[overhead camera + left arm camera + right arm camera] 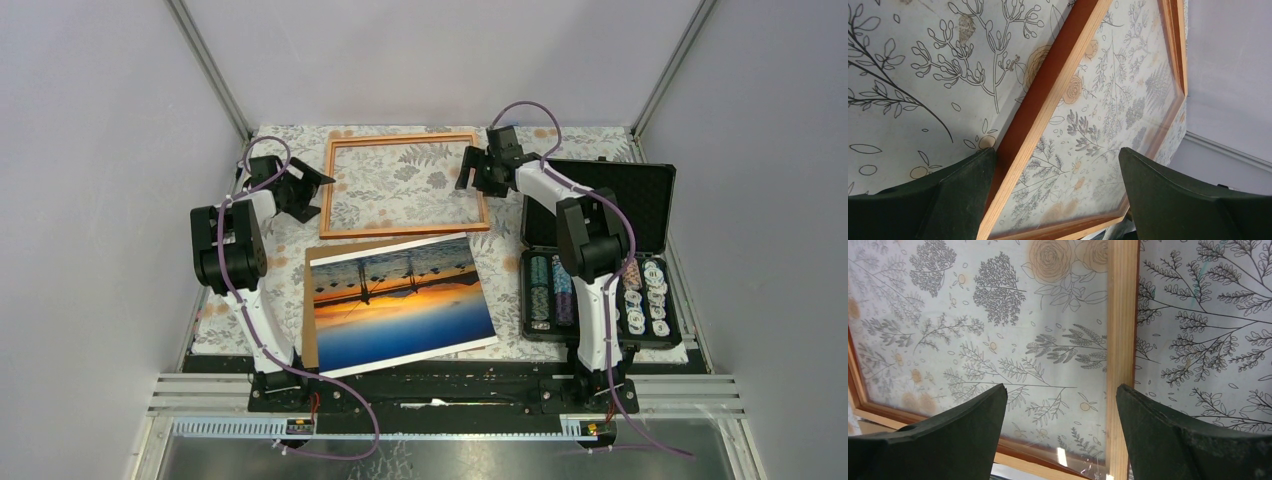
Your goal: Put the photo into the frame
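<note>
Wide open, the left end effector and right end effector flank the frame's short ends, while the photo lies nearer than both, long axis crosswise.

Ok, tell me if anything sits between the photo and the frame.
A strip of brown board does. The photo lies right beside the near rail of the frame, and the frame's opening shows only the flowered tablecloth.

Top cam looks down from 6 o'clock; wrist cams sit close over the frame, at its 9 and 3 o'clock rails.
</note>
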Action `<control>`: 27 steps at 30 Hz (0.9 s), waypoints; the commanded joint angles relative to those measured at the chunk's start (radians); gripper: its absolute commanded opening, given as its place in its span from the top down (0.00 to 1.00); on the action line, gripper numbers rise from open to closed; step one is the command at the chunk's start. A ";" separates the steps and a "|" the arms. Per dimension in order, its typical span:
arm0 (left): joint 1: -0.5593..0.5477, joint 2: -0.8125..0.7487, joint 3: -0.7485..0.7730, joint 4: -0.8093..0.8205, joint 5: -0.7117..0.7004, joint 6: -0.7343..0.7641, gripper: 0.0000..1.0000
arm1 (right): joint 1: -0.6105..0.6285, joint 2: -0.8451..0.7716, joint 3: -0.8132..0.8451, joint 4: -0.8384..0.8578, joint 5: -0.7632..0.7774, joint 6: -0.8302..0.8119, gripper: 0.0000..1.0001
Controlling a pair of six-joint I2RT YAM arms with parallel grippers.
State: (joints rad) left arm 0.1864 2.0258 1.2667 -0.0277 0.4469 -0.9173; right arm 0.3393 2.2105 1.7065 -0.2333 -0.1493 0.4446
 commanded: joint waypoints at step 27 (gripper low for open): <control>0.001 -0.014 -0.024 -0.026 0.027 -0.014 0.01 | -0.061 -0.021 -0.191 0.609 -0.538 0.405 0.13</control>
State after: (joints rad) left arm 0.2119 2.0243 1.2667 -0.0223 0.4267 -0.9150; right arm 0.2604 2.2353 1.5719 0.1345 -0.4404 0.6559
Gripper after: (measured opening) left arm 0.987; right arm 0.882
